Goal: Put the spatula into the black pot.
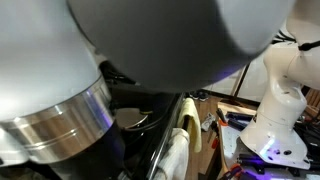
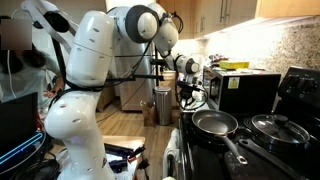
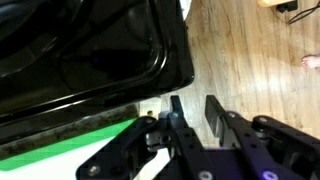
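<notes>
My gripper is open and empty in the wrist view, with bare wooden floor showing between its fingers. It hangs beyond the glossy black stove edge. In an exterior view the gripper is held in the air beside the stove's far end, past the frying pan. A dark pot with a glass lid stands to the right of the pan; I cannot tell whether it is the black pot. The spatula does not show in any view.
A microwave stands behind the stove by the wall. A pale towel hangs on the oven front. A large blurred arm part blocks most of an exterior view. A trash bin stands on the floor.
</notes>
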`<state>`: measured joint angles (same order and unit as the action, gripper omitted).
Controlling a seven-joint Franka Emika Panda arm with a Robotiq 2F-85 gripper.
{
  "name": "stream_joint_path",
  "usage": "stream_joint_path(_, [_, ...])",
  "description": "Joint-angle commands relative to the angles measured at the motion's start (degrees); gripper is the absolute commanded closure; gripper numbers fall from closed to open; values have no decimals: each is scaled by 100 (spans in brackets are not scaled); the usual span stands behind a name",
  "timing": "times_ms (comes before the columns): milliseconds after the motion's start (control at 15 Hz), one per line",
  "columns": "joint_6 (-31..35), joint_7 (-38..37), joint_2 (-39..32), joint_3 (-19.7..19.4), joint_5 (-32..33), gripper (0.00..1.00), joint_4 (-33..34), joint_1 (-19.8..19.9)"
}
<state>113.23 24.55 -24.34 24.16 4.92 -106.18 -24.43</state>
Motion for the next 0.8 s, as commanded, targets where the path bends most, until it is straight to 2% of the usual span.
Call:
stream_joint_path(0, [6,253,517,127,-249,42,-533,174])
stream_joint_path(267, [717,439,441,119,-64,18,-643,105])
stream_joint_path(400, [838,497,273,93,69,5,-507,55])
stream_joint_path(533, [941,581,134,91,147,0,-404,38])
stream_joint_path(733, [891,500,-83,50,303,0,-199,-41])
